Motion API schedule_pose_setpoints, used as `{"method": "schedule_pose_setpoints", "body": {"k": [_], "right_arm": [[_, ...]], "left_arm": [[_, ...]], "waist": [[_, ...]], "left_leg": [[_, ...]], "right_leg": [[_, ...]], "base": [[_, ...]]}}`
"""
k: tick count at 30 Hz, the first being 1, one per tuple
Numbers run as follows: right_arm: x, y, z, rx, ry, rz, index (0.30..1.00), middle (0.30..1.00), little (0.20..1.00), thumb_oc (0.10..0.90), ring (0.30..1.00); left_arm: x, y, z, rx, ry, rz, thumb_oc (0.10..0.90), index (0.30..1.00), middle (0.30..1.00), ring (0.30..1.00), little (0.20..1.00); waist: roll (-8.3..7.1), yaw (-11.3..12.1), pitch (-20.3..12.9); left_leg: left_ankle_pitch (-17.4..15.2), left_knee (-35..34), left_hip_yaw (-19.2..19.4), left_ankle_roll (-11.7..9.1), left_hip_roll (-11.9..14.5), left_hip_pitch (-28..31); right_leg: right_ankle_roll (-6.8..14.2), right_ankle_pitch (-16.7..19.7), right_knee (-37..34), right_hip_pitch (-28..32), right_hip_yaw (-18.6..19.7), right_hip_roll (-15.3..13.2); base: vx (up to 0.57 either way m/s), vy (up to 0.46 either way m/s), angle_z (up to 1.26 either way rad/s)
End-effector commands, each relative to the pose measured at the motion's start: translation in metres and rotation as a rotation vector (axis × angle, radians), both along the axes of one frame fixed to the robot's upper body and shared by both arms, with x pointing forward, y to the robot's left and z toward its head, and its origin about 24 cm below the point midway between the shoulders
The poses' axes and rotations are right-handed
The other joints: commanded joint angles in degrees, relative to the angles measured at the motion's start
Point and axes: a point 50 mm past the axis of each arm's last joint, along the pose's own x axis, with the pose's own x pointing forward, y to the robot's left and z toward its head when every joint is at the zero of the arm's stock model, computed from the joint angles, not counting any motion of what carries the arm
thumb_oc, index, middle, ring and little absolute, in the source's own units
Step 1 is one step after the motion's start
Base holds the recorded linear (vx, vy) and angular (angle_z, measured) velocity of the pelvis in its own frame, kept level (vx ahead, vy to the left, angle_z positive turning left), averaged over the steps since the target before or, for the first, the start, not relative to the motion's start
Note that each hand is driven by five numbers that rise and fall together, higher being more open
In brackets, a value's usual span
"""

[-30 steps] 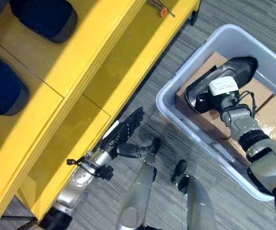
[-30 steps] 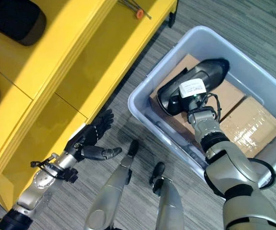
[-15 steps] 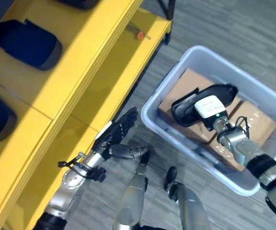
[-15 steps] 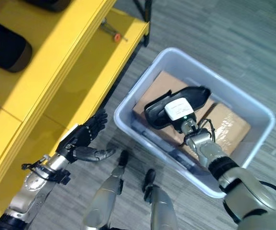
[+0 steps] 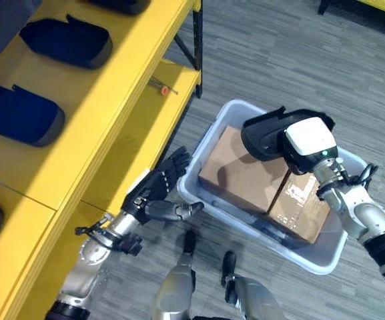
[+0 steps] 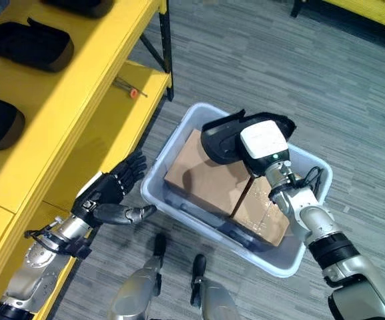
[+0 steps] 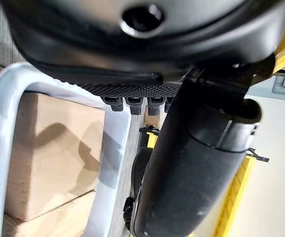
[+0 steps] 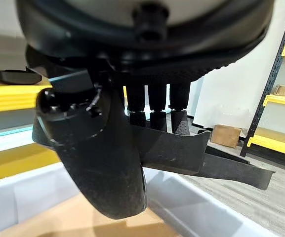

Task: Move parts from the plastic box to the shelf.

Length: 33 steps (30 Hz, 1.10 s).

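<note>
Above the plastic box (image 5: 325, 257), black curved shell-like part (image 5: 265, 133) in right robot hand (image 5: 297, 152).

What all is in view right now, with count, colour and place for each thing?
Plastic box: one, pale grey, on the floor right of the shelf.
Cardboard boxes: two, brown, side by side inside the plastic box.
Black part: one, held above the cardboard boxes.
Shelf: one, yellow, robot's left.
Dark parts: at least three, on the shelf's upper level.
Small tool: one, orange-tipped, lower level.
Left robot hand: open, beside the box.
Right robot hand: gripping the black part.
</note>
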Motion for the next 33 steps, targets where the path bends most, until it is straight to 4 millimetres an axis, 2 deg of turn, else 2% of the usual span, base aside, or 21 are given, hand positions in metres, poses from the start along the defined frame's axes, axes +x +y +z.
{"method": "schedule_pose_setpoints", "body": {"k": [1, 2, 4, 6, 7, 10, 13, 15, 17, 22, 25, 29, 33], "right_arm": [[-0.003, -0.001, 0.030, 0.001, -0.104, 0.034, 0.300, 0.300, 0.300, 0.400, 0.300], [-0.004, -0.002, 0.023, 0.102, 0.071, 0.000, 0.300, 0.300, 0.300, 0.400, 0.300], [-0.008, 0.002, 0.020, 0.181, 0.186, 0.031, 0.300, 0.300, 0.300, 0.400, 0.300], [-0.013, 0.012, 0.027, 0.224, 0.284, 0.084, 0.300, 0.300, 0.300, 0.400, 0.300], [-0.014, 0.012, 0.027, 0.225, 0.286, 0.083, 0.300, 0.300, 0.300, 0.400, 0.300], [-0.023, 0.025, 0.040, 0.201, 0.390, 0.156, 0.300, 0.300, 0.300, 0.400, 0.300], [-0.027, 0.030, 0.045, 0.209, 0.427, 0.197, 0.300, 0.300, 0.300, 0.400, 0.300], [-0.036, 0.039, 0.059, 0.176, 0.513, 0.265, 0.300, 0.300, 0.300, 0.400, 0.300], [-0.047, 0.049, 0.058, 0.108, 0.666, 0.315, 0.300, 0.300, 0.300, 0.400, 0.300], [-0.045, 0.058, 0.065, 0.032, 0.692, 0.314, 0.300, 0.300, 0.300, 0.400, 0.300], [-0.045, 0.060, 0.068, -0.004, 0.701, 0.325, 0.300, 0.300, 0.300, 0.400, 0.300], [-0.046, 0.073, 0.082, -0.012, 0.698, 0.368, 0.300, 0.300, 0.300, 0.400, 0.300], [-0.041, 0.077, 0.083, -0.001, 0.704, 0.365, 0.300, 0.300, 0.300, 0.400, 0.300]], "left_arm": [[-0.014, -0.012, 0.014, -0.052, -0.127, -0.050, 0.900, 1.000, 1.000, 1.000, 1.000], [-0.014, -0.011, 0.018, 0.020, -0.181, -0.013, 0.900, 1.000, 1.000, 1.000, 1.000], [-0.013, -0.010, 0.021, 0.099, -0.231, 0.038, 0.900, 1.000, 1.000, 1.000, 1.000], [-0.012, -0.007, 0.029, 0.235, -0.357, 0.128, 0.900, 1.000, 1.000, 1.000, 1.000], [-0.012, -0.007, 0.029, 0.236, -0.359, 0.129, 0.900, 1.000, 1.000, 1.000, 1.000], [-0.009, -0.007, 0.042, 0.421, -0.557, 0.228, 0.900, 1.000, 1.000, 1.000, 1.000], [-0.006, -0.008, 0.042, 0.477, -0.569, 0.227, 0.900, 1.000, 1.000, 1.000, 1.000], [-0.006, -0.012, 0.046, 0.543, -0.674, 0.237, 0.900, 1.000, 1.000, 1.000, 1.000], [-0.007, -0.021, 0.054, 0.599, -0.851, 0.260, 0.900, 1.000, 1.000, 1.000, 1.000], [-0.002, -0.036, 0.052, 0.702, -1.005, 0.225, 0.900, 1.000, 1.000, 1.000, 1.000], [0.000, -0.041, 0.050, 0.730, -1.017, 0.195, 0.900, 1.000, 1.000, 1.000, 1.000], [0.002, -0.050, 0.039, 0.871, -1.089, 0.072, 0.900, 1.000, 1.000, 1.000, 1.000], [0.006, -0.052, 0.038, 0.895, -1.079, 0.054, 0.900, 1.000, 1.000, 1.000, 1.000]], "waist": [[-2.44, -0.7, -14.2], [-2.66, -1.5, -15.5], [-2.93, -2.1, -16.3], [-3.51, -3.2, -17.4], [-3.52, -3.2, -17.4], [-4.45, -4.8, -19.2], [-4.66, -5.1, -19.6], [-5.13, -6.3, -20.7], [-5.54, -7.6, -21.7], [-6.03, -9.0, -22.8], [-6.07, -9.4, -23.1], [-5.36, -10.7, -23.8], [-4.90, -11.0, -24.0]], "left_leg": [[-3.9, -0.8, -1.3, -2.1, 1.6, -1.9], [-4.3, -1.1, -0.9, -2.1, 1.7, -0.8], [-4.5, -1.3, -0.4, -2.1, 1.7, 0.1], [-5.0, -1.4, 0.3, -2.2, 1.7, 1.1], [-5.0, -1.4, 0.3, -2.2, 1.7, 1.1], [-6.3, -1.4, 1.8, -2.3, 2.0, 2.8], [-6.5, -1.4, 2.4, -2.4, 2.3, 3.3], [-7.2, -1.4, 3.4, -2.7, 2.8, 4.3], [-7.7, -1.4, 4.5, -2.9, 3.2, 5.1], [-8.3, -1.4, 6.1, -2.9, 3.4, 6.3], [-8.6, -1.4, 6.5, -2.8, 3.4, 6.7], [-9.2, -1.4, 7.8, -2.7, 3.4, 7.6], [-9.5, -1.4, 8.2, -2.6, 3.3, 8.0]], "right_leg": [[1.9, -0.4, -2.0, 0.1, -1.7, -1.2], [2.1, -0.1, -2.7, 0.7, -1.4, -1.4], [2.4, 0.5, -3.5, 1.3, -1.0, -1.7], [2.7, 1.3, -4.5, 1.6, -0.6, -1.9], [2.7, 1.3, -4.6, 1.7, -0.6, -1.9], [3.3, 2.3, -6.1, 2.3, 0.1, -2.2], [3.4, 2.5, -6.4, 2.4, 0.4, -2.2], [3.7, 2.7, -6.9, 2.6, 0.9, -2.1], [3.9, 3.0, -7.2, 2.8, 1.7, -2.1], [4.5, 3.8, -7.8, 3.1, 2.7, -2.4], [4.8, 3.9, -8.0, 3.2, 2.9, -2.5], [5.3, 4.4, -8.4, 3.3, 3.8, -2.7], [5.5, 4.5, -8.7, 3.4, 4.2, -2.8]], "base": [[0.05, 0.066, -0.04], [0.06, 0.099, -0.03], [0.06, 0.097, -0.02], [0.02, 0.064, -0.08], [0.03, 0.077, -0.12], [0.03, 0.067, -0.10], [0.01, 0.030, -0.14], [0.01, 0.065, -0.10], [-0.01, 0.070, -0.25], [-0.01, 0.033, -0.22], [0.00, 0.009, -0.08], [-0.01, 0.038, -0.14], [0.00, 0.027, -0.13]]}}
